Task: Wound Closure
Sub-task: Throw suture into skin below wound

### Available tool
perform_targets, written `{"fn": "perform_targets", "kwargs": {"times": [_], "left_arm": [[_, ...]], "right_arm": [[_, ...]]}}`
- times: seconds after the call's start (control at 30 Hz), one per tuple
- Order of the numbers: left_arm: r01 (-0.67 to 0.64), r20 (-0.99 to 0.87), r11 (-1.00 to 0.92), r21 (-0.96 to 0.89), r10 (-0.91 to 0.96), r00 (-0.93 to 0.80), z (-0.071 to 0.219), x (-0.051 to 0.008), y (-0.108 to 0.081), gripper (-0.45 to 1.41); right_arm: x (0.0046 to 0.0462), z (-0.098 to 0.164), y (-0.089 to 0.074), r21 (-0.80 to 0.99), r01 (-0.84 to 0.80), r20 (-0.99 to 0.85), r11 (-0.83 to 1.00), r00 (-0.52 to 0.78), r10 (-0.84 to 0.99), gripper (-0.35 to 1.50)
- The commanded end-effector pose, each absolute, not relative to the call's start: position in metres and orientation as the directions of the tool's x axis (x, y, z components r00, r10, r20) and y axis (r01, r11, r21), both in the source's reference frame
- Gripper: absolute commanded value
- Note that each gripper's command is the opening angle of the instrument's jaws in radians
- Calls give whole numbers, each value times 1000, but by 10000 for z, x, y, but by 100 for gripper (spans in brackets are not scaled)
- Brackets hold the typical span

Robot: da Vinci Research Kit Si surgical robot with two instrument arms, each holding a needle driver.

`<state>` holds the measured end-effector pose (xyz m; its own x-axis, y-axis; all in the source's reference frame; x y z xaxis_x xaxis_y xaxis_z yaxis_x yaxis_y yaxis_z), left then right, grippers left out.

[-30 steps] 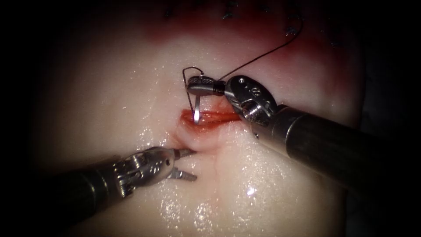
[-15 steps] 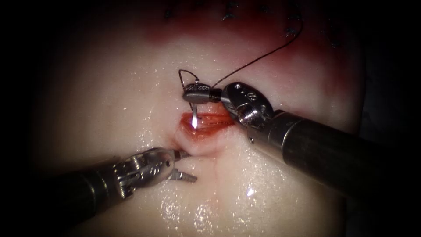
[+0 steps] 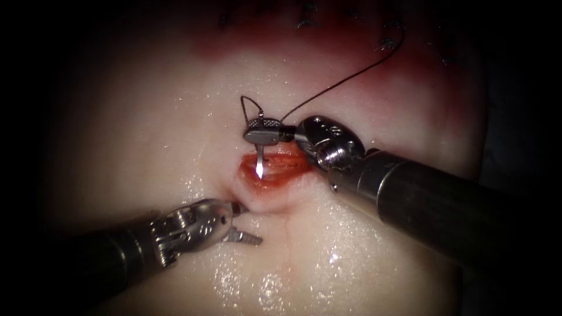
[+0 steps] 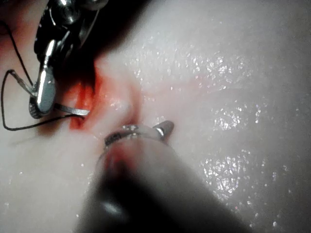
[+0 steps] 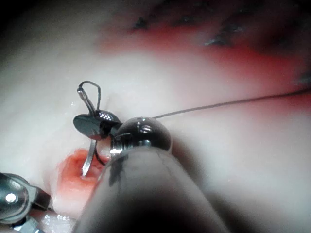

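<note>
The needle (image 3: 259, 159) is held near its thread end by the right tool (image 3: 261, 134), whose jaws are closed on it; its bright tip points down into the open cut (image 3: 272, 171), at about six o'clock from the jaws, and whether the tip touches the red floor of the cut cannot be told; in the right wrist view the needle (image 5: 89, 159) is seen with its tip at the red fluid (image 5: 73, 177); the thread (image 3: 342, 78) loops off the needle's tail at twelve o'clock and is carried away toward two o'clock across the tissue (image 3: 146, 129). The left tool (image 3: 240, 221) lies at seven o'clock from the cut, its jaws spread a little, the upper one pressed into the tissue fold at the cut's near edge and nothing gripped between them.

As a judgement: with so short a hold near the tail, the needle could be twisted in the jaws once resistance is met; the loop of thread could be snagged on the jaws; the pressed fold could slip free and the edge be lost.
</note>
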<state>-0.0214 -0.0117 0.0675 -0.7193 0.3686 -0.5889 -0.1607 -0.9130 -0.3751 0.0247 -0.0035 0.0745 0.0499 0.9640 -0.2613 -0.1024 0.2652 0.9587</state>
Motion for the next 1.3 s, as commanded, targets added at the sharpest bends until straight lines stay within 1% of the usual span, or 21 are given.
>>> {"fn": "perform_targets", "kwargs": {"times": [0.03,0.47,1.3], "left_arm": [[-161,-590,-913,-374,368,-719,680,-220,-114,60],[-162,-588,-914,-371,367,-721,678,-218,-115,60],[-166,-584,-914,-370,368,-724,676,-216,-113,60]], "right_arm": [[254,751,-38,962,-97,-250,254,54,967,-35],[258,747,-55,996,-91,-14,19,57,998,-35],[262,741,-71,994,-68,96,-90,93,991,-35]]}}
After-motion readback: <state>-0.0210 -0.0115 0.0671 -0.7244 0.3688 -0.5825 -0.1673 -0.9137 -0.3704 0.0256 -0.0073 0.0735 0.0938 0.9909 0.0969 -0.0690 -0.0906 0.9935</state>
